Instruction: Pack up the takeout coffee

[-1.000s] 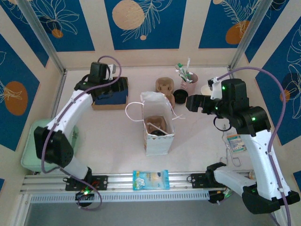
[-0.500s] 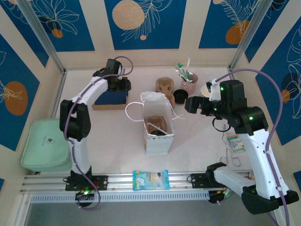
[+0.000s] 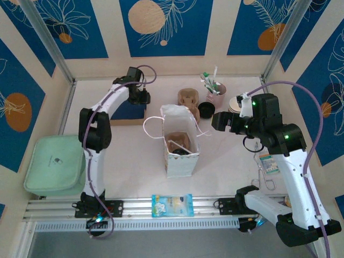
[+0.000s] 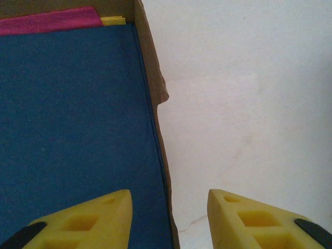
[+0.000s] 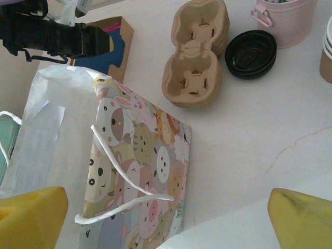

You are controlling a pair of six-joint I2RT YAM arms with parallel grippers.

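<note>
Left arm has swung in since a second ago: its elbow has moved from out at the left to upright near the box (image 3: pixel 119 122), and the left gripper (image 4: pixel 168 199) has come down at the box's right wall. Right arm has barely moved. In the left wrist view the jaws are partly open with nothing between them. One finger sits over the blue sheet (image 4: pixel 72 114) in the box, the other over bare table (image 4: pixel 249 104), and the cardboard wall runs up between them. Whether the fingers touch anything can't be told. Pink sheet (image 4: pixel 46 23) and a yellow edge (image 4: pixel 114 21) show at the box's far end. Right gripper (image 5: pixel 166 207) is spread wide and holds nothing, hanging just right of the bag (image 3: pixel 181 161), with the bag's printed side and the table below it. Bag stands upright mid-table, mouth open. Brown cardboard and something dark sit inside; can't tell whether that is the coffee cup, and it can't be picked out elsewhere either. Behind the bag are the carriers (image 5: pixel 194 57) and, beside them, the black lids (image 5: pixel 250 53). The pink cup (image 5: pixel 285 21) is just past the lids, and the cup stack (image 5: pixel 327 57) is at the right.
</note>
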